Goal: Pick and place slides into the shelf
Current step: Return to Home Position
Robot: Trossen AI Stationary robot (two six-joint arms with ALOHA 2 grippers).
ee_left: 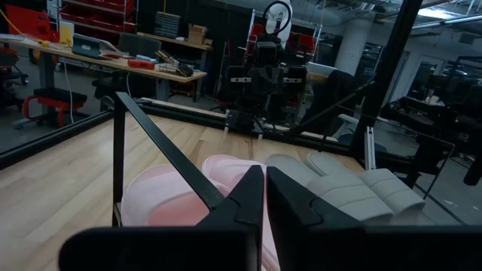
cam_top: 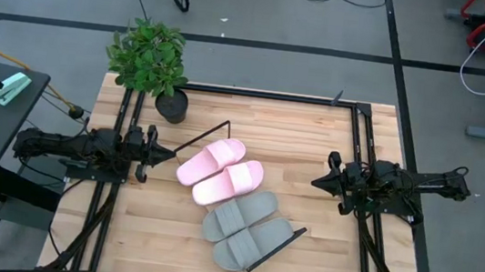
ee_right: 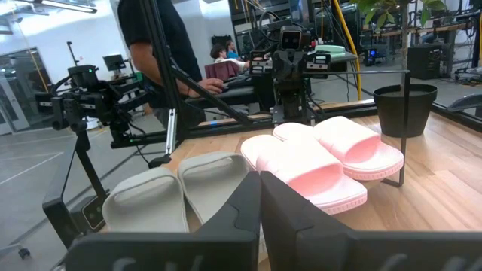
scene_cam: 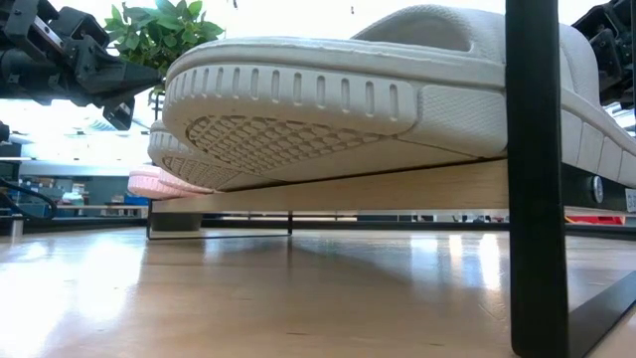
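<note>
The pink slides [cam_top: 220,172] and grey slides [cam_top: 245,230] lie on the shelf [scene_cam: 397,189], between the left claw [cam_top: 167,153] and right claw [cam_top: 318,179]. Both claws look closed and empty. Draw each straight back, clear of the wire frames [cam_top: 204,137].

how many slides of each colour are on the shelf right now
pink slides: 2
grey slides: 2
total: 4, all lying on the shelf
</note>
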